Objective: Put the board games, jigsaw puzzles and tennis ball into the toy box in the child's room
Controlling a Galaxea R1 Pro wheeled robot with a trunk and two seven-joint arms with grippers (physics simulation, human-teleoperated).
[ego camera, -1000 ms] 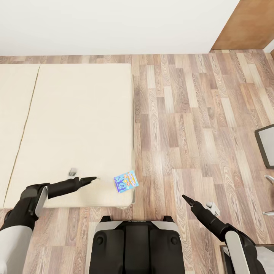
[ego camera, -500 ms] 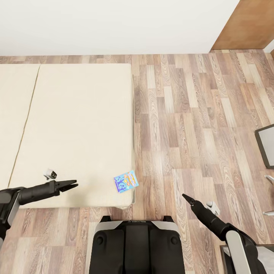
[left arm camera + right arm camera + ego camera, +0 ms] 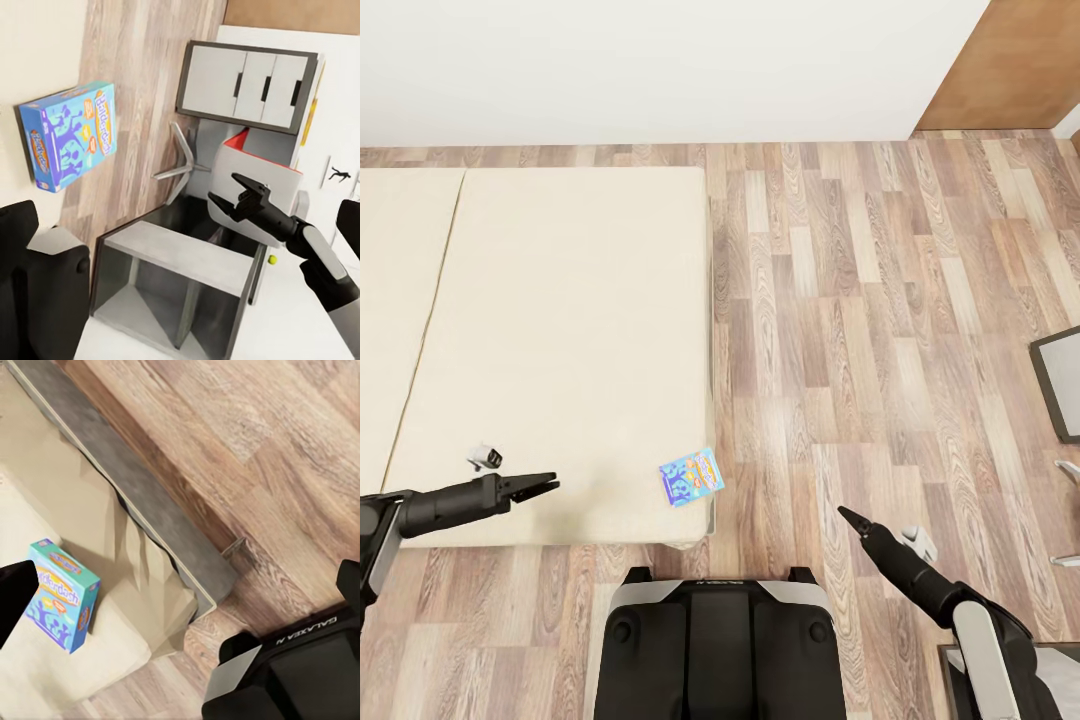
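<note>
A blue board game (image 3: 691, 476) lies flat on the cream bed (image 3: 560, 330), close to its front right corner. It also shows in the wrist views (image 3: 69, 135) (image 3: 61, 594). My left gripper (image 3: 548, 486) hovers open over the bed's front edge, well to the left of the game. Over the floor to the game's right, my right gripper (image 3: 847, 517) (image 3: 225, 191) is held open and empty. In the left wrist view a light grey chair with a red seat stands behind that gripper. A small tennis ball (image 3: 271, 259) sits on a white surface nearby.
Wood-plank floor (image 3: 880, 300) spreads to the right of the bed. A brown door (image 3: 1010, 65) is at the back right and a white wall (image 3: 660, 60) behind the bed. A dark-framed grey unit (image 3: 1060, 385) and chair legs (image 3: 1066, 468) stand at the right edge.
My left arm has swung left along the bed's front edge, away from the blue game. The right arm and the game have stayed put.
</note>
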